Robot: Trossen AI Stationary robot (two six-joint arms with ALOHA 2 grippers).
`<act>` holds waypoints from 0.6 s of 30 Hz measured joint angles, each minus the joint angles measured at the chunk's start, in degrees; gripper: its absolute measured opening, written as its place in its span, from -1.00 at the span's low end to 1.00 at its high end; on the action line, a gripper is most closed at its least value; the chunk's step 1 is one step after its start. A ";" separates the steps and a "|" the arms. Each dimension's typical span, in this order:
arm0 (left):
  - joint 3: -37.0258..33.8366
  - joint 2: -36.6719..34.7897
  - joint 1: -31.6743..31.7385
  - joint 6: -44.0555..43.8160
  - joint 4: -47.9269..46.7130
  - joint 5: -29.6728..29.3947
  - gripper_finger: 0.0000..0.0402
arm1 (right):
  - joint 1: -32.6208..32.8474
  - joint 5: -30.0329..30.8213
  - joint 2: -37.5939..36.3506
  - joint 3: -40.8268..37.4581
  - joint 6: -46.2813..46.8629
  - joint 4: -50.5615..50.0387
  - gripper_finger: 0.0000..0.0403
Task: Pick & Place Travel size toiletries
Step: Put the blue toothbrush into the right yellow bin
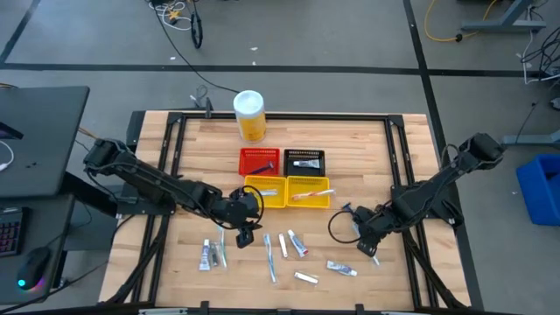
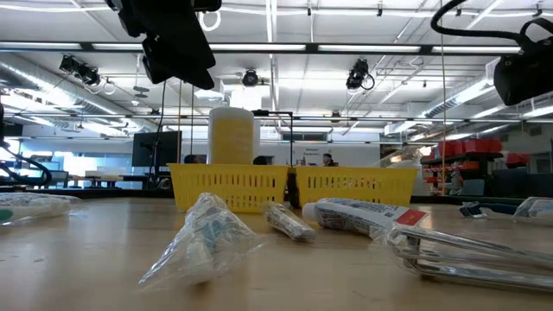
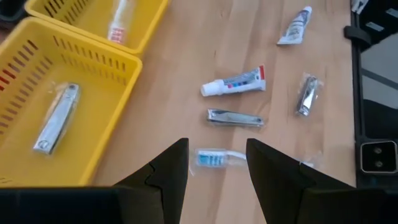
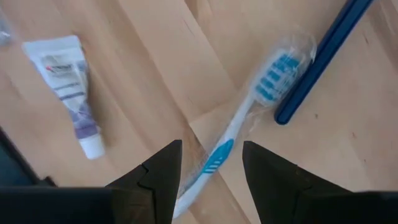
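Observation:
Several travel-size toiletries lie flat on the wooden table's near half: tubes and wrapped pieces (image 1: 210,254), (image 1: 297,242), (image 1: 341,268) and a toothbrush (image 1: 269,258). My left gripper (image 1: 245,232) hovers open just in front of the yellow baskets. In its wrist view a wrapped toothbrush head (image 3: 214,157) lies below the gap between its fingers (image 3: 217,180). My right gripper (image 1: 367,248) is open at the near right. In its wrist view the handle of a white-and-blue wrapped toothbrush (image 4: 249,118) runs between its fingers (image 4: 211,174).
Two yellow baskets (image 1: 265,191), (image 1: 308,191) stand mid-table, the left one holding a nail clipper (image 3: 56,118). Behind them are a red basket (image 1: 260,161) and a black basket (image 1: 304,161). A tall yellow canister (image 1: 249,115) stands at the far edge. A blue-handled piece (image 4: 323,56) and a tube (image 4: 68,87) lie near the right gripper.

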 joint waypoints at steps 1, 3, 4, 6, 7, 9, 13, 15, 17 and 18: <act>0.00 0.00 0.03 0.34 0.00 -0.04 -0.15 | 0.15 -0.02 0.50 0.00 0.00 0.00 -0.11; 0.00 0.00 0.02 1.22 0.00 -0.07 -0.15 | 0.27 0.00 1.65 0.00 0.02 0.03 -0.11; 0.00 0.00 0.01 1.76 0.02 -0.11 -0.15 | 0.27 0.00 2.35 0.00 0.02 0.00 -0.12; 0.00 0.00 0.00 2.12 0.04 -0.35 -0.15 | 0.27 0.04 3.59 0.00 0.01 0.04 -0.12; 0.00 0.00 -0.01 2.13 0.04 -0.47 -0.15 | 0.27 0.10 4.39 0.00 0.00 0.05 -0.12; 0.00 0.00 0.01 2.13 0.04 -0.77 -0.15 | 0.25 0.59 5.92 0.00 0.15 0.09 -0.12; 0.00 0.00 0.01 2.13 0.04 -1.08 -0.15 | 0.25 1.76 9.17 0.00 1.20 1.05 -0.14; 0.00 0.00 0.01 2.13 0.04 -1.24 -0.15 | 0.25 1.66 10.68 0.00 1.22 1.09 -0.18; 0.00 0.00 0.01 2.13 0.03 -1.28 -0.15 | 0.25 1.64 11.76 0.00 1.21 1.16 -0.24; 0.00 0.00 0.01 2.13 0.02 -1.29 -0.15 | 0.25 1.64 12.17 0.02 1.20 1.12 -0.29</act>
